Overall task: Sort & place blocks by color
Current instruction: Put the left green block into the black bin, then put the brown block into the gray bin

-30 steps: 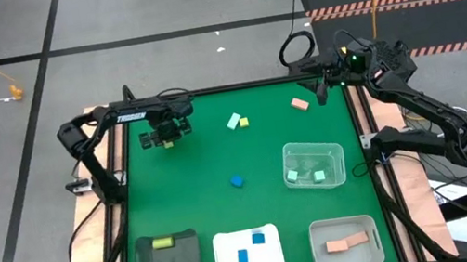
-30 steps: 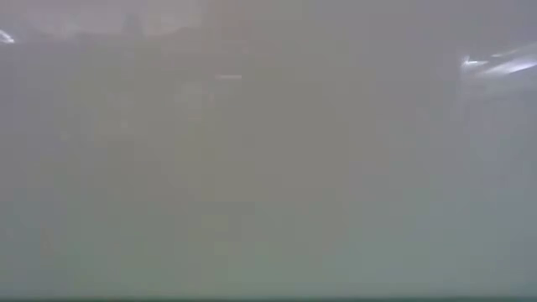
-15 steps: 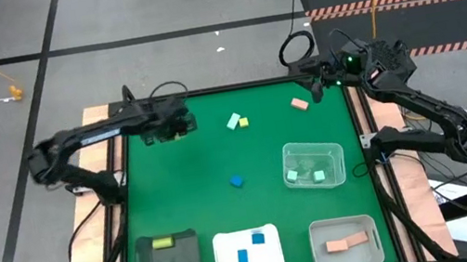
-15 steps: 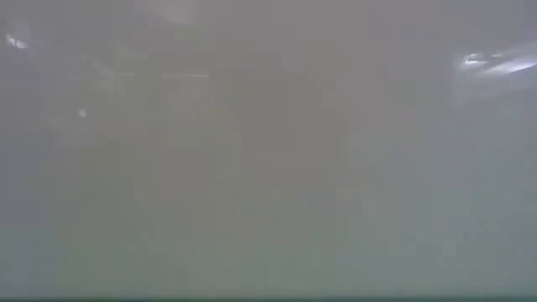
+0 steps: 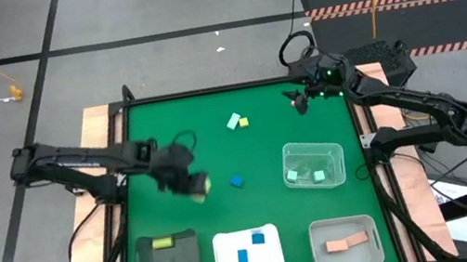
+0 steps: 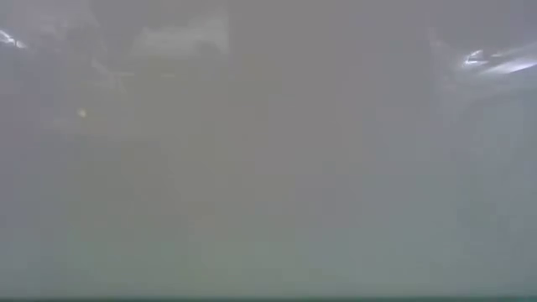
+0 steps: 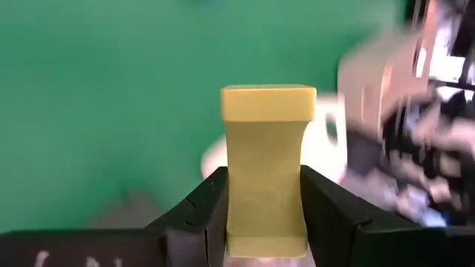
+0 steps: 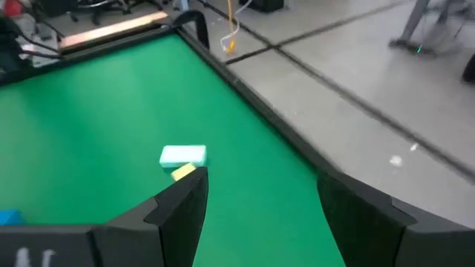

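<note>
- I'm carrying a yellow block point(image 7: 267, 167), left gripper point(image 5: 193, 184) pinching it between both fingers, over the table's point(image 5: 219, 157) left half near the dark tray point(image 5: 167, 257)
- I'm holding the right gripper point(image 5: 296, 100) over the far right corner, fingers point(image 8: 182, 204) spread, nothing between them
- I'm seeing mint point(image 8: 182, 155) and yellow point(image 8: 183, 172) blocks touching near the far edge, a blue one point(image 5: 237, 181) mid-table

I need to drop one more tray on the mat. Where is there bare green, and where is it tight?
Bare green lies along the mat's left side above the dark tray, though the left gripper crosses there with a yellow block. The front edge is tight: dark tray, white tray and grey tray.
</note>
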Controlling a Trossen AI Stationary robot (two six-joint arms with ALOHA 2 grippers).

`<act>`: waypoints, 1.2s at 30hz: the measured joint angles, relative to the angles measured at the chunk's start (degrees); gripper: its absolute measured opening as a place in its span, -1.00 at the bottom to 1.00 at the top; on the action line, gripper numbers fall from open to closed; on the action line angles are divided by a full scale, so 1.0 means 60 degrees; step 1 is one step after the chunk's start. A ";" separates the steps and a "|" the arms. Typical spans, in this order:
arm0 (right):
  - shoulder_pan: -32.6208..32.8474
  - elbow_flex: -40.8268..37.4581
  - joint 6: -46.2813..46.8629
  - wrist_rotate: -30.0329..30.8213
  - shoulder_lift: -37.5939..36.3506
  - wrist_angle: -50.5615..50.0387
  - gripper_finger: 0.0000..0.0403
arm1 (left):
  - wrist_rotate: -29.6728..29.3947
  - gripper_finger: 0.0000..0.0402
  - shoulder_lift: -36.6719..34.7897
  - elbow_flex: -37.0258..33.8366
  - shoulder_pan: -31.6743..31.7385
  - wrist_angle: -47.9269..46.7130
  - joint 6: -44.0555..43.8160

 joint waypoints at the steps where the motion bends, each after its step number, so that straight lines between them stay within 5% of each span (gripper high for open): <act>1: 0.0061 -0.0004 0.0230 0.0128 -0.0002 -0.0034 0.21 | 0.0306 -0.34 -0.0023 -0.0001 -0.0386 -0.0036 -0.0378; 7: 0.0464 0.0000 0.1472 0.0207 -0.0007 -0.0226 0.21 | 0.1854 -0.34 -0.0124 -0.0009 -0.2839 -0.0242 -0.2755; 17: 0.1883 -0.0004 0.2213 0.1223 0.0841 -0.0240 0.21 | 0.1959 -0.34 -0.0095 -0.0395 -0.4800 -0.1353 -0.5000; 23: 0.2823 0.0000 0.2892 0.2017 0.1462 0.0604 0.21 | 0.1961 -0.34 -0.0102 -0.0975 -0.5361 -0.1336 -0.5122; 30: 0.3814 0.0000 0.3685 0.2791 0.2059 0.1631 0.21 | 0.1943 0.06 -0.0102 -0.1619 -0.5675 -0.1331 -0.4658; 36: 0.4546 0.0000 0.4616 0.3565 0.2522 0.2257 0.21 | 0.1934 0.17 -0.0102 -0.1670 -0.5648 -0.1305 -0.3416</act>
